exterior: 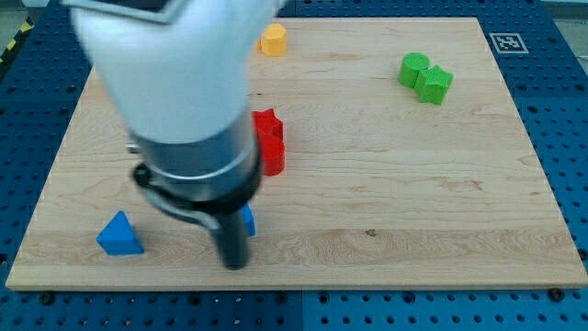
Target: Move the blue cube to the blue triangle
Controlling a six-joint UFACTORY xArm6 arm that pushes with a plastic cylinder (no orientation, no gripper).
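The blue cube (248,221) is mostly hidden behind my rod; only a sliver of it shows at the rod's right side. The blue triangle (120,234) lies near the board's bottom left corner, well apart to the left of the cube. My tip (235,265) rests on the board just below and slightly left of the blue cube, to the right of the triangle. The arm's big white and grey body covers the upper left of the view.
Two red blocks (268,141) stand stacked in depth just above the blue cube. A yellow block (273,39) sits at the top edge. Two green blocks (425,77) touch each other at the upper right. The wooden board (413,211) lies on a blue perforated table.
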